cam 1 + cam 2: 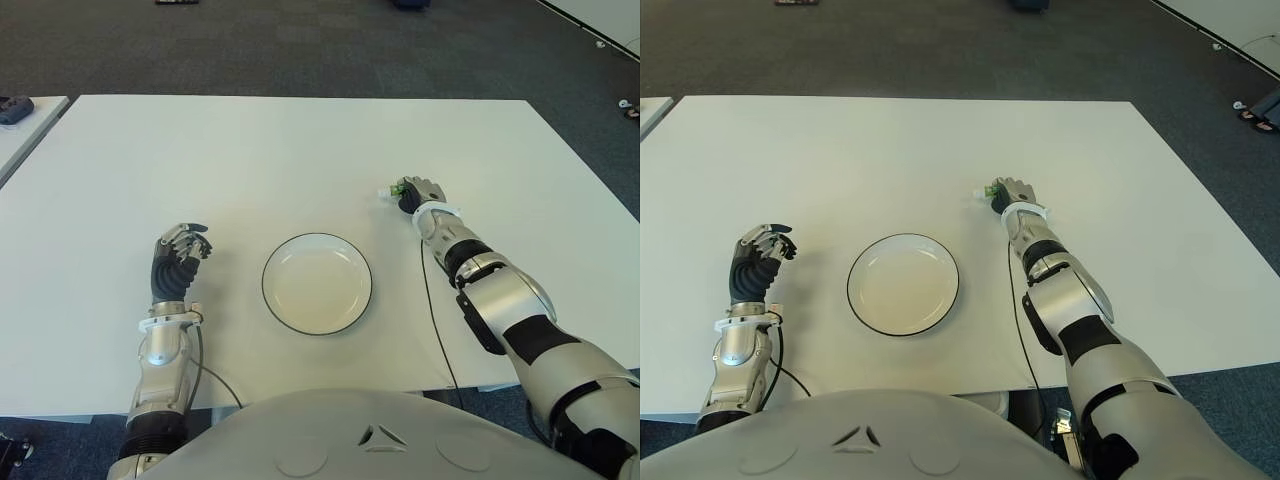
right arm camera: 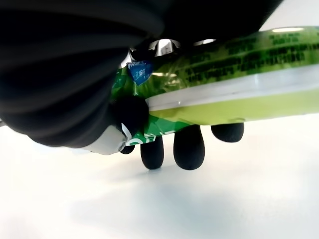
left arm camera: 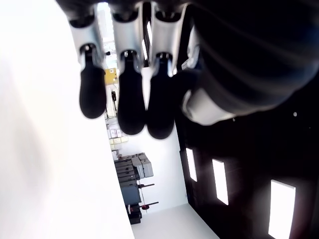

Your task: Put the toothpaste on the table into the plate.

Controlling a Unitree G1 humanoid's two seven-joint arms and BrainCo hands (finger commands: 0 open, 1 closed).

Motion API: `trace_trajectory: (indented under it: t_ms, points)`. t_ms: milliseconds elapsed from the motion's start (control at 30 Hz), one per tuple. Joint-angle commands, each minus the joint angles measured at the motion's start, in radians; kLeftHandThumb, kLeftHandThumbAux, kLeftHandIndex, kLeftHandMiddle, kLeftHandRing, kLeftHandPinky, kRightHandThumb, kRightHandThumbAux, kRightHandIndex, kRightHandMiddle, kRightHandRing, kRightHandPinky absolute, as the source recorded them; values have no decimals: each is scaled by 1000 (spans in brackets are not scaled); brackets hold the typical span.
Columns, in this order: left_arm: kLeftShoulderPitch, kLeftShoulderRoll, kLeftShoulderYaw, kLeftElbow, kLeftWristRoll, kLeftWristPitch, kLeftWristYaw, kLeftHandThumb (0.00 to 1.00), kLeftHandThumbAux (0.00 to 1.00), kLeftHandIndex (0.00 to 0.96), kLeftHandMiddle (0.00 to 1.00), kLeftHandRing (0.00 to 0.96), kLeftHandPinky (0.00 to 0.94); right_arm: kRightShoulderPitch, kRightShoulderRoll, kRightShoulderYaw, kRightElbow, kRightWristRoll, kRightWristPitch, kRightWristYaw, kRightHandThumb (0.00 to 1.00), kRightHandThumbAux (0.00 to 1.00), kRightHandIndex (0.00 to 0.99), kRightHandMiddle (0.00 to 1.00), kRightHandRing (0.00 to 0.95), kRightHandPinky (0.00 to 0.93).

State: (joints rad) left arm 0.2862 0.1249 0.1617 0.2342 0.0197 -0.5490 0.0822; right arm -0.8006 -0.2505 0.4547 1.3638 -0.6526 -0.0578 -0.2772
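Two hands over white table (image 1: 300, 140), plate between them. R hand (image 1: 418, 192) is out past the plate's far-right side, fingers wrapped round a green toothpaste tube (image 2: 219, 84); wrist view shows fingertips (image 2: 188, 147) curling under the tube and thumb pressed on its near side, so a firm grip. Tube's cap end (image 1: 393, 190) pokes out on the hand's left in the eye views. Can't tell if tube is touching the tabletop or just above it. Toothpaste is not in the plate; it is near it but apart.

Plate (image 1: 290, 312): round, white, dark rim, nothing in it, sits near the table's front edge, approx centre.

L hand (image 1: 178, 258) shows left of the plate, idle, fingers (image 3: 131, 107) curled inward, holding nothing.

Cable (image 1: 436, 325) runs along table by R forearm. Dark carpet (image 1: 300, 45) beyond the table's far edge.
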Motion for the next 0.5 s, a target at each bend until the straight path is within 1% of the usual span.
trace_trajectory:
  t_ms: [33,267,500]
  points:
    - [-13,-6,5,-4,1,19,2,692,717,433,641,621,592,21,7,-39,6,38,-21,-24,846,678,402,529,760,786]
    - [-22,-10,4,2,-4,14,-7,690,717,433,644,625,598,9,-12,-87,-7,74,-103,-96,847,679,399,535,794,810]
    - [-31,-14,-1,5,-11,10,-15,690,717,431,652,632,608,-17,-29,-103,-26,81,-168,-138,847,680,397,535,807,814]
